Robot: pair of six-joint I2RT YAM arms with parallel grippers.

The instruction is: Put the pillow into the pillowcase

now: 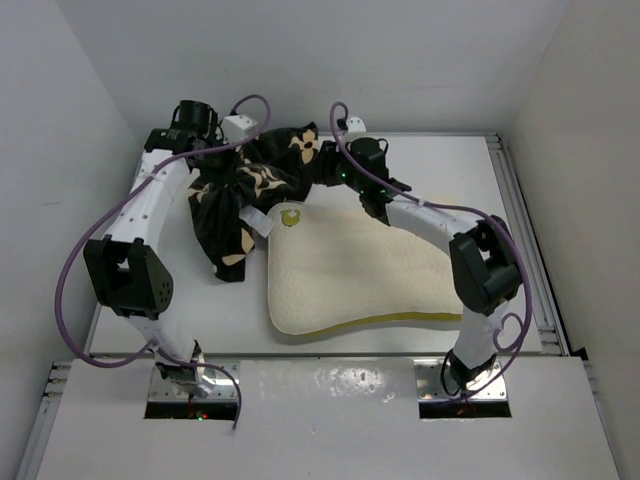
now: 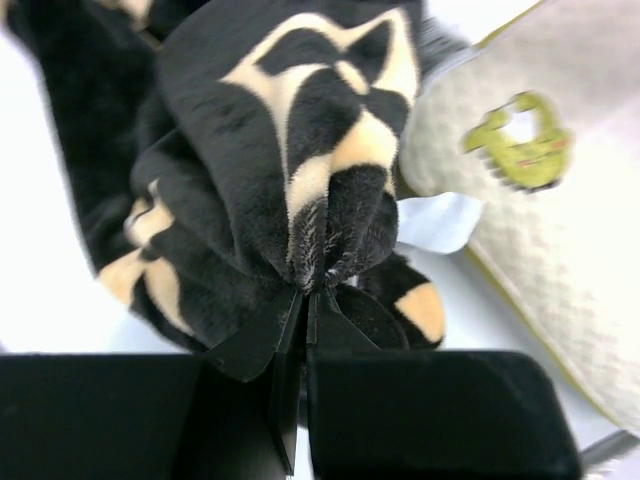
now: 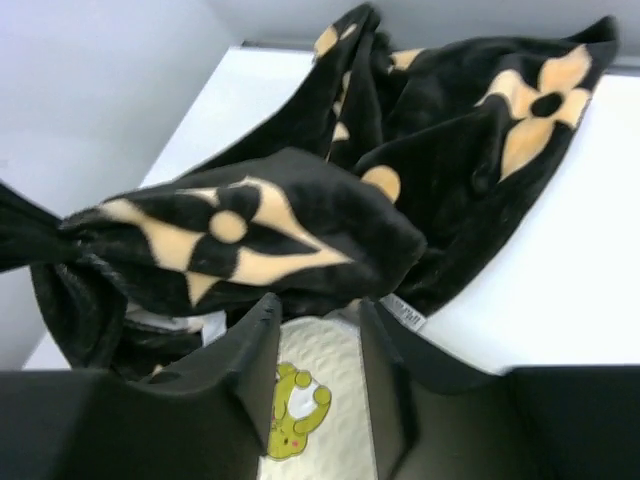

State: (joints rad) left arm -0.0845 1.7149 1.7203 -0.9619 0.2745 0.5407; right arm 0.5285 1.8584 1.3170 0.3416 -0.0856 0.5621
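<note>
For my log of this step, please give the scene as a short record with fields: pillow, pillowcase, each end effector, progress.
pillow: flat on the table, green emblem uncovered
pillowcase: bunched at the pillow's far left corner
left end effector: shut on a pillowcase fold
right end effector: open, over the emblem corner
progress: pillow not yet inside
</note>
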